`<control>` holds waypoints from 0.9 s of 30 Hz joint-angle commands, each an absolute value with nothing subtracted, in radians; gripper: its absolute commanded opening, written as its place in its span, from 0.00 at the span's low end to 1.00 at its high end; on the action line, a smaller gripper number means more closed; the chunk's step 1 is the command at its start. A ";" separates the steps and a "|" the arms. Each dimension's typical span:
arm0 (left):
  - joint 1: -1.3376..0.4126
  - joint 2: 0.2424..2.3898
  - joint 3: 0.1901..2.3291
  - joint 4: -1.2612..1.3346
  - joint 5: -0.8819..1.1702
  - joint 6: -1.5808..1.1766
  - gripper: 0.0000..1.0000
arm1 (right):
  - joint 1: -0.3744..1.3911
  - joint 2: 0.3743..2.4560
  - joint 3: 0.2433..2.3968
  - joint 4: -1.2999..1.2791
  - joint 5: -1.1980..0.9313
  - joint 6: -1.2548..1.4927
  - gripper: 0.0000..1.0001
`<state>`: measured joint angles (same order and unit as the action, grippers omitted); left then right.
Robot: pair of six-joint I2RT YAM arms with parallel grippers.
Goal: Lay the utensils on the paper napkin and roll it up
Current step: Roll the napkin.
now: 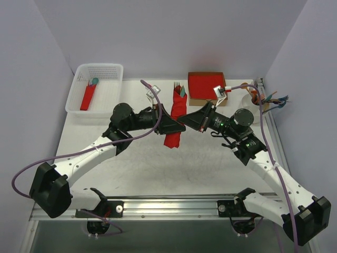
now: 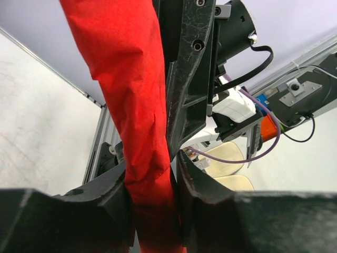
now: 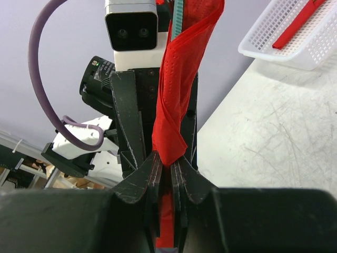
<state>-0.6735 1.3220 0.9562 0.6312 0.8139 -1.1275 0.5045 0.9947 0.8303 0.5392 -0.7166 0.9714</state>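
Left gripper [image 1: 176, 127]: clamped on the paper napkin [image 1: 178, 108]. In the left wrist view both fingers [image 2: 108, 197] press the flanks of the red roll, with no gap showing.

Right gripper [image 1: 188, 120]: pinched shut on the same roll. In the right wrist view its fingertips [image 3: 150, 168] squeeze the paper to a thin fold low in the frame.

The two grippers meet nearly tip to tip at the centre of the top view, the left coming in from the left and the right from the right.

Paper napkin: rolled into a narrow red stick at centre frame, running from upper centre downward with a slight tilt. Cannot tell whether its lower end touches the table [image 1: 158, 163].

Utensils [image 1: 177, 85]: dark fork tines poke out of the roll's upper end, with a teal piece just beside them.

Upper left: white mesh basket [image 1: 113, 95] holding a second red roll [image 1: 88, 97] with a teal tip.

Upper centre-right: thick red stack [image 1: 206, 84] with a brown cardboard rim, near the right gripper.

Far upper right: colourful cutlery bunch [image 1: 269, 99] beside a white cup [image 1: 238, 100].

Writing: a small sticker [image 3: 95, 64] on a black motor housing in the right wrist view, too small to read.
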 commanded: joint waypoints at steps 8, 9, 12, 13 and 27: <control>-0.675 1.284 1.009 0.514 0.787 -1.013 0.24 | 0.508 0.971 0.873 0.580 -0.706 0.933 0.00; -0.675 1.284 1.011 0.506 0.784 -1.006 0.22 | 0.508 0.973 0.873 0.577 -0.703 0.930 0.00; -0.675 1.285 1.019 0.477 0.778 -0.983 0.03 | 0.509 0.974 0.873 0.568 -0.701 0.920 0.00; -0.676 1.285 1.022 0.465 0.778 -0.979 0.02 | 0.509 0.973 0.871 0.566 -0.703 0.917 0.00; -0.677 1.315 0.976 0.616 0.810 -1.023 0.02 | 0.505 0.950 0.862 0.523 -0.675 0.850 0.50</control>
